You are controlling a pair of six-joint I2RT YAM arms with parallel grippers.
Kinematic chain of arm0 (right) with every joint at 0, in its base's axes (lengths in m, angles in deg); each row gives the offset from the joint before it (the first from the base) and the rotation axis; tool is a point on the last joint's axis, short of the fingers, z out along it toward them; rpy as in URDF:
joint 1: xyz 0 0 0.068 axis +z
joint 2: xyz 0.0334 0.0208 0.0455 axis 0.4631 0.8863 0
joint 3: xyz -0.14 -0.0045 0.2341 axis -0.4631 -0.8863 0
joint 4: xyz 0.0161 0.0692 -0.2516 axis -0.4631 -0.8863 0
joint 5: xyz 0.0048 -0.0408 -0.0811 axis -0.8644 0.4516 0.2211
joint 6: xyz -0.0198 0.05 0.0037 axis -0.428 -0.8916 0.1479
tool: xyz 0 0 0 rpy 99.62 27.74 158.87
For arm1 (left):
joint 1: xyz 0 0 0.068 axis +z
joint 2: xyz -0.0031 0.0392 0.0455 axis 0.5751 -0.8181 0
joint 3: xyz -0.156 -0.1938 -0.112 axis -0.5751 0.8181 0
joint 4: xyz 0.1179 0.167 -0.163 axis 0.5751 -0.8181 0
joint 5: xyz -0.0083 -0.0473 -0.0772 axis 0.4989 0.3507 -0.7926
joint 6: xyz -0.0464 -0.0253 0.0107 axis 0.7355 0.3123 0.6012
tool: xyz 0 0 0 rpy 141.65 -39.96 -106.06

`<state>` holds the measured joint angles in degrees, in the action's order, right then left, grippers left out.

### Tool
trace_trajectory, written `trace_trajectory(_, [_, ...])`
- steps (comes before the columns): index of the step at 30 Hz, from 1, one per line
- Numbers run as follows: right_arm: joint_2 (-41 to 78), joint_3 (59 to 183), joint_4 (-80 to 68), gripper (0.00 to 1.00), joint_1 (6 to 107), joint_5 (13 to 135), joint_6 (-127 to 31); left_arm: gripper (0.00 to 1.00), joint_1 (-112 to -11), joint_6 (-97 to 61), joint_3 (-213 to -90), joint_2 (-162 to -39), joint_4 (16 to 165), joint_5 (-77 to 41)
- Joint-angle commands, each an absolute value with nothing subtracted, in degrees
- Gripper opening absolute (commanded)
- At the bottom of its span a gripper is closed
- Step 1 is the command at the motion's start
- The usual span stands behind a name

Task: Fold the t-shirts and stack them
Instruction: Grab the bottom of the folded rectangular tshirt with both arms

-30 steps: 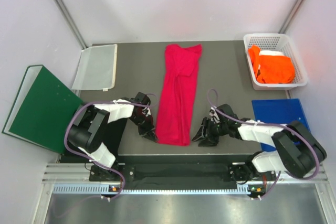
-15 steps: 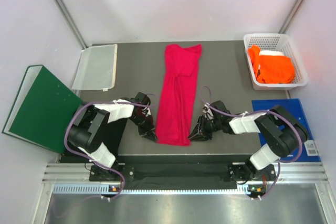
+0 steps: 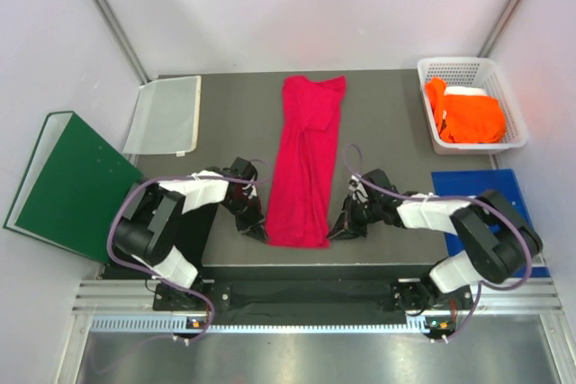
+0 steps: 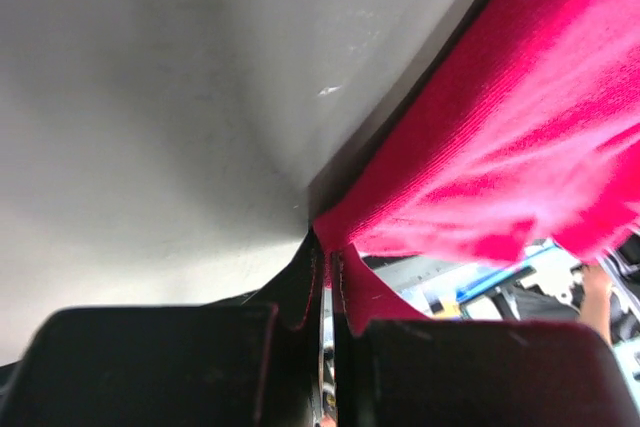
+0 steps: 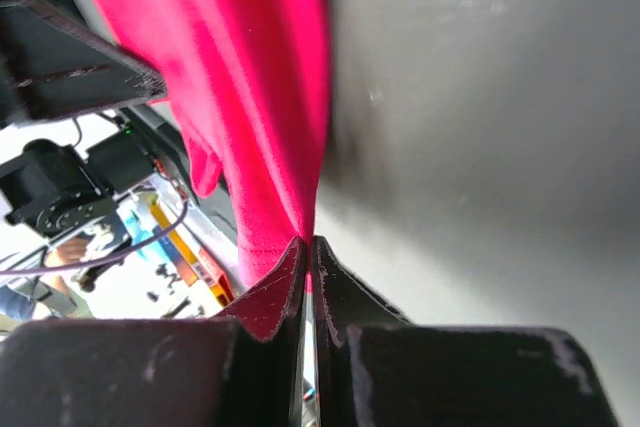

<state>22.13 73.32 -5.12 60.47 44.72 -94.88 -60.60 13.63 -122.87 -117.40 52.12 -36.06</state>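
Top external showed your left gripper [image 3: 258, 232] pinched shut on the near left corner of the pink shirt [image 3: 306, 155], a long strip lying mid-way across the table [image 3: 387, 105], and your right gripper [image 3: 334, 233] clamped on its near right corner.

grey table [image 3: 387, 114]: crimson-pink t-shirt [image 3: 306, 159] in a long strip down the middle, white basket [image 3: 459, 64] far right, blue board [image 3: 477, 191] near right, clear sleeve [image 3: 164, 114] far left, green binder [image 3: 67, 182] at its left edge.

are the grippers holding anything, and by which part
Both hold the pink t-shirt: the left gripper pinches its near left corner, the right gripper its near right corner.
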Motion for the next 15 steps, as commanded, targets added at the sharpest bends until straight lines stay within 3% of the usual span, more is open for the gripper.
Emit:
trace_trajectory(1, [15.2,76.2,-15.4,0.00,59.1,48.7,-88.6,0.00,-60.2,11.9,-122.5,-114.4,51.1,-26.4])
trace_trajectory(15, [9.2,77.3,-20.8,0.00,58.5,48.4,-84.4,0.00,-68.2,19.0,-127.0,-102.8,53.3,-28.5])
